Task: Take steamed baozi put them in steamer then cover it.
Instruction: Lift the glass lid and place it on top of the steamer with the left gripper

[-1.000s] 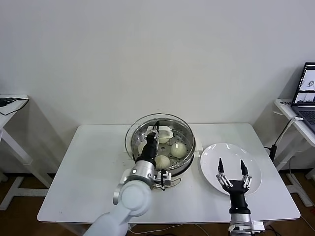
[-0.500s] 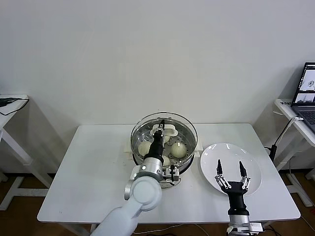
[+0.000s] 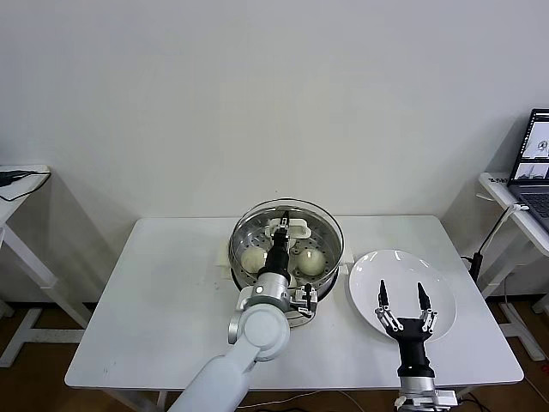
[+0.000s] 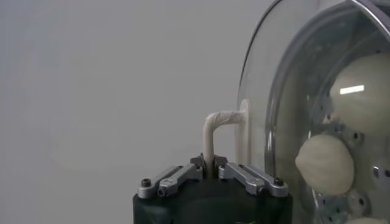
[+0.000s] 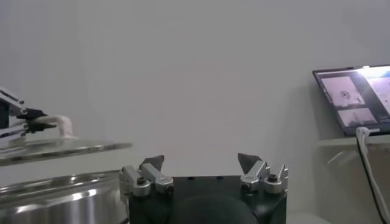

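Observation:
The steel steamer stands on the table's middle with cream-white baozi on its perforated tray. My left gripper is shut on the white handle of the clear glass cover, holding it level just above the steamer's rim. Through the glass in the left wrist view I see baozi. The right wrist view shows the cover a small gap above the pot. My right gripper is open and empty over the white plate, to the right of the steamer.
A laptop sits on a side table at the far right, also in the right wrist view. Another side table stands at the far left. The white table has bare surface left of the steamer.
My left gripper has carried the cover rightward from over the steamer's left part until it sits centred over the pot. The right arm has not moved.

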Controlling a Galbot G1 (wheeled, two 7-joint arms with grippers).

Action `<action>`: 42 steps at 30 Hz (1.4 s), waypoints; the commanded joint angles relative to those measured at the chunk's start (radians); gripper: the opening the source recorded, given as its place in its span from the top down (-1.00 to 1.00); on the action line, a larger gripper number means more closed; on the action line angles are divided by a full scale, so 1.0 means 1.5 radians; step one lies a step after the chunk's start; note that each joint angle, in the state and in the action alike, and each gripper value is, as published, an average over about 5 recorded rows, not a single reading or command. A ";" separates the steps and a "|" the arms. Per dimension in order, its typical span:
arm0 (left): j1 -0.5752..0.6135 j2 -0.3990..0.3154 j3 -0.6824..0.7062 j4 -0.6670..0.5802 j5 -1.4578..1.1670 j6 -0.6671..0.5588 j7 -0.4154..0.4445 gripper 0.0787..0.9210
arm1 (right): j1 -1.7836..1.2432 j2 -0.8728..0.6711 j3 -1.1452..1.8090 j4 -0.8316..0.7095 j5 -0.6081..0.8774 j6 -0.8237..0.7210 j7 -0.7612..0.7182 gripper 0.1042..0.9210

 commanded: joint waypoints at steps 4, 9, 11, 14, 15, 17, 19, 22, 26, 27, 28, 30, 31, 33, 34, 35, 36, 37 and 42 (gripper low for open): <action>0.005 -0.017 -0.007 0.027 0.021 -0.001 -0.007 0.74 | 0.004 0.002 -0.003 -0.009 -0.002 0.001 0.001 -0.76; 0.011 -0.015 -0.010 0.025 0.024 -0.002 -0.009 0.74 | 0.004 0.000 -0.002 -0.010 -0.001 0.001 0.001 -0.76; 0.015 -0.015 -0.012 0.026 0.024 -0.003 -0.011 0.74 | 0.004 -0.001 -0.002 -0.009 -0.001 0.001 0.000 -0.76; 0.018 -0.015 -0.017 0.027 0.025 -0.004 -0.013 0.74 | 0.003 -0.001 -0.002 -0.007 0.000 0.001 0.000 -0.76; 0.019 -0.014 -0.018 0.028 0.025 -0.004 -0.013 0.74 | 0.003 -0.001 -0.002 -0.006 -0.001 0.001 0.000 -0.76; 0.021 -0.014 -0.020 0.028 0.025 -0.005 -0.014 0.74 | 0.003 -0.001 -0.003 -0.007 -0.001 0.001 0.000 -0.76; 0.023 -0.015 -0.022 0.029 0.025 -0.006 -0.015 0.74 | 0.002 -0.002 -0.004 -0.007 -0.002 0.002 0.000 -0.76; 0.027 -0.015 -0.024 0.029 0.024 -0.007 -0.018 0.74 | 0.002 -0.002 -0.005 -0.009 -0.002 0.002 0.000 -0.76; 0.030 -0.018 -0.024 0.031 0.024 -0.008 -0.020 0.74 | 0.003 -0.003 -0.007 -0.009 -0.003 0.002 0.000 -0.76; 0.031 -0.019 -0.024 0.031 0.024 -0.008 -0.020 0.74 | 0.003 -0.003 -0.007 -0.009 -0.003 0.002 -0.001 -0.76; 0.031 -0.020 -0.024 0.031 0.024 -0.009 -0.021 0.74 | 0.003 -0.003 -0.007 -0.009 -0.004 0.002 -0.001 -0.76; 0.031 -0.021 -0.023 0.032 0.024 -0.009 -0.021 0.74 | 0.003 -0.003 -0.008 -0.010 -0.004 0.001 -0.001 -0.76; 0.030 -0.022 -0.023 0.032 0.024 -0.009 -0.021 0.74 | 0.003 -0.004 -0.008 -0.010 -0.004 0.001 -0.001 -0.76; 0.030 -0.023 -0.023 0.032 0.024 -0.009 -0.021 0.74 | 0.004 -0.004 -0.008 -0.011 -0.004 0.001 -0.001 -0.76; 0.030 -0.023 -0.023 0.034 0.024 -0.009 -0.021 0.74 | 0.004 -0.004 -0.008 -0.012 -0.004 0.001 -0.001 -0.76; 0.030 -0.024 -0.024 0.035 0.024 -0.010 -0.022 0.74 | 0.004 -0.005 -0.008 -0.012 -0.004 0.001 -0.001 -0.76; 0.031 -0.023 -0.024 0.036 0.024 -0.011 -0.023 0.74 | 0.005 -0.005 -0.008 -0.013 -0.004 0.001 -0.001 -0.76; 0.032 -0.023 -0.025 0.037 0.024 -0.012 -0.023 0.74 | 0.005 -0.005 -0.008 -0.014 -0.005 0.001 -0.001 -0.76; 0.037 -0.023 -0.027 0.035 0.022 -0.021 -0.027 0.74 | 0.008 -0.005 -0.009 -0.018 -0.005 0.001 -0.002 -0.76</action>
